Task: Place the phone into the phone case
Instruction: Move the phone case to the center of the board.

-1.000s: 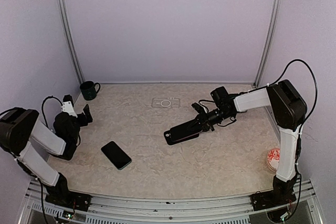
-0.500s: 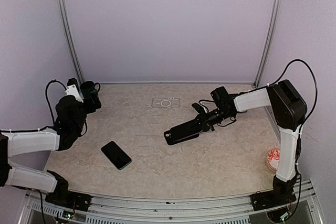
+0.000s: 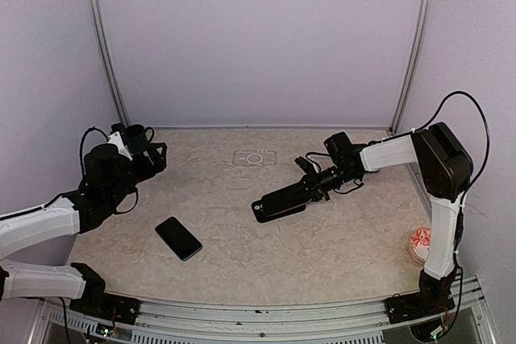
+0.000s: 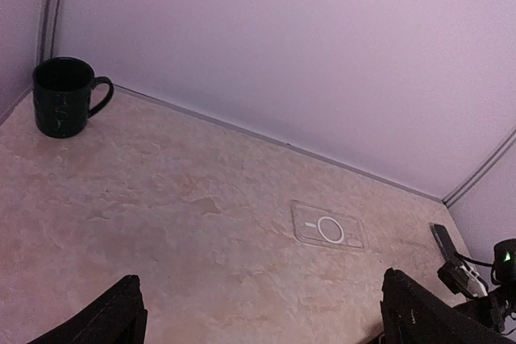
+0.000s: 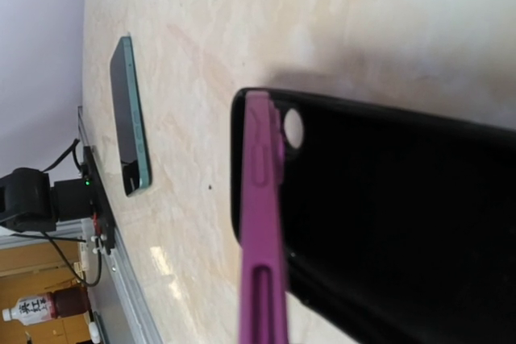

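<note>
The phone (image 3: 178,238), black with a teal edge (image 5: 129,114), lies flat on the table at the front left. The phone case (image 3: 278,201), purple-rimmed with a black inside and a camera hole (image 5: 266,223), is held tilted just above the middle of the table. My right gripper (image 3: 312,189) is shut on its right end; its fingers do not show in the right wrist view. My left gripper (image 3: 153,159) hovers open at the back left, above and behind the phone, fingers (image 4: 121,316) wide apart with nothing between them.
A clear flat case with a ring mark (image 3: 255,157) (image 4: 326,227) lies at the back middle. A dark mug (image 3: 133,130) (image 4: 63,96) stands in the back left corner, close to my left gripper. A red-and-white round object (image 3: 419,241) sits by the right arm's base.
The left arm has swung up and forward from its folded pose, carrying its open gripper toward the mug. The right arm and the phone case have not moved.
</note>
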{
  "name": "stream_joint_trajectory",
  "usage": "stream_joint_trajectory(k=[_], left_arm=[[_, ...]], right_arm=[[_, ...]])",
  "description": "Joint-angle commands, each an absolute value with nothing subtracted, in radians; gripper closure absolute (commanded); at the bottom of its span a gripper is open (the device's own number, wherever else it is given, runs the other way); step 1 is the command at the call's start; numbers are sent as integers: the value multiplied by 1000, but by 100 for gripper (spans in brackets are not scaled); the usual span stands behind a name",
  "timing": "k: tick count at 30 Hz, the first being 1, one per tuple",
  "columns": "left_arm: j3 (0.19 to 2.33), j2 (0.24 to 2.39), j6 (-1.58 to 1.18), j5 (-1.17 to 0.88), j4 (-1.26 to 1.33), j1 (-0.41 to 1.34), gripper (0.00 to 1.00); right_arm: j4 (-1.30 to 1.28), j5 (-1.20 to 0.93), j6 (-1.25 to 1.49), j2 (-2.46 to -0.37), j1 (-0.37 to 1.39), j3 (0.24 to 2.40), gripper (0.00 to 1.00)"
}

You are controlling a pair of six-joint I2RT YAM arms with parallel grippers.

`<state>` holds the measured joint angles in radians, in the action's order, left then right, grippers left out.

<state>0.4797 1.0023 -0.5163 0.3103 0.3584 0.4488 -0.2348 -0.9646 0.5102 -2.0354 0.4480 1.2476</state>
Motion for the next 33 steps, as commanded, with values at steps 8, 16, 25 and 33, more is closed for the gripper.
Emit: stream_joint_trajectory(k=[8,16,25,33], left_arm=[[749,1228,-632,160,151,632,1],[726,1269,-766,-62,285,670,1],[799,1403,-866,-89,233,777,1],[755,1445,-941,-125,324,800,1]], right_arm=[[-222,-1000,502,-2009,437,1255,100],[-245,-999,486,-2001,437,1264,100],[-268,-1019,463,-2010,437,1282,100],[-283,-1040,444,-2005,437,1294,100]])
